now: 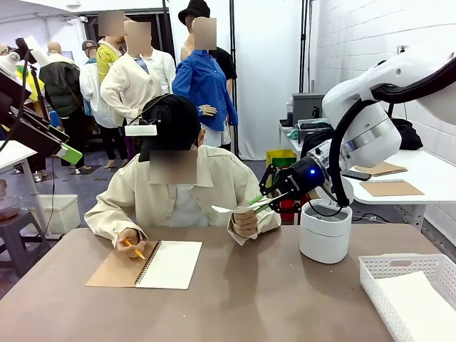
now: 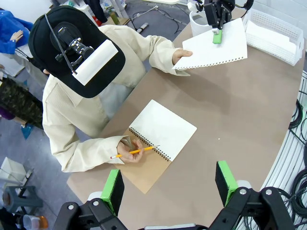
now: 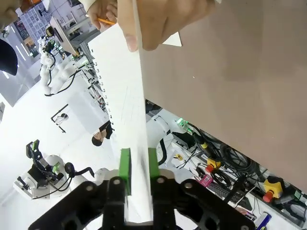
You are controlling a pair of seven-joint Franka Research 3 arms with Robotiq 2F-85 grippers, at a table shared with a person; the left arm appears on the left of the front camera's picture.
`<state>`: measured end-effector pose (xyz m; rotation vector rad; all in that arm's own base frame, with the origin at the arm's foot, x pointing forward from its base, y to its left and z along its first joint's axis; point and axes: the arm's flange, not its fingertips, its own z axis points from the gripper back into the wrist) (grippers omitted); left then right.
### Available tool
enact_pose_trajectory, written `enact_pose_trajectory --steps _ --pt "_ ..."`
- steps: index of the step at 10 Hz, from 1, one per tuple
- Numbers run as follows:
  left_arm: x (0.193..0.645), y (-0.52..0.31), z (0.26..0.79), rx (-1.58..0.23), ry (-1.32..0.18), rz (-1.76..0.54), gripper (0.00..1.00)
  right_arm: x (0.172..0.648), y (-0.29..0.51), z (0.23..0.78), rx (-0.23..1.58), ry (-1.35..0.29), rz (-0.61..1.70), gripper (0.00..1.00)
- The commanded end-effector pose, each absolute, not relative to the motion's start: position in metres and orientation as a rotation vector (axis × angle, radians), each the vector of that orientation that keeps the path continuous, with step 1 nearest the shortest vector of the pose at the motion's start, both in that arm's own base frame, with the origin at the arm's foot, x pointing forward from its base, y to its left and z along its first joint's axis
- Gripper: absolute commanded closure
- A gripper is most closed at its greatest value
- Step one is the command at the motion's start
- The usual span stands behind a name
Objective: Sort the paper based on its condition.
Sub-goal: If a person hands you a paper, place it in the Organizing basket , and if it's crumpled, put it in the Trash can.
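Observation:
A person's hand point(image 1: 244, 222) holds up a flat white sheet of paper point(image 1: 229, 209) with a punched edge, over the far side of the table. My right gripper point(image 1: 262, 202) is shut on the sheet's other end. In the right wrist view its green pads point(image 3: 125, 165) pinch the paper point(image 3: 122, 86) while the hand point(image 3: 158, 19) still grips the far edge. From above, the paper point(image 2: 211, 48) hangs between the hand and the right gripper point(image 2: 218, 36). My left gripper point(image 2: 169, 184) hovers high over the table, open, nothing between its fingers.
The person writes with a pencil point(image 2: 136, 151) in an open spiral notebook point(image 1: 146, 264). A white round bin point(image 1: 325, 232) stands just behind the right gripper. A white latticed basket point(image 1: 377, 265) at the near right holds flat white sheets point(image 1: 420, 306).

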<state>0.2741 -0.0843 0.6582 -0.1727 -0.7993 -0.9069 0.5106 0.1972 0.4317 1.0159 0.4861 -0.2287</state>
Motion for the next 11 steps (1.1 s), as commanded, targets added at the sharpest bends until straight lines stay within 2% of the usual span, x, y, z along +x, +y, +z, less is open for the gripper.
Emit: enact_pose_trajectory --steps 1,8,11 --pt "0.274 -0.084 0.658 -0.172 -0.8 -0.905 0.0 0.517 0.198 0.433 1.072 0.496 -0.207 1.0" --pt "0.274 -0.084 0.658 -0.172 -0.8 -0.905 0.0 0.51 0.195 0.441 1.115 0.52 -0.157 1.0" --pt "0.274 -0.084 0.658 -0.172 -0.8 -0.905 0.0 0.493 0.187 0.484 1.056 0.454 -0.077 1.0"
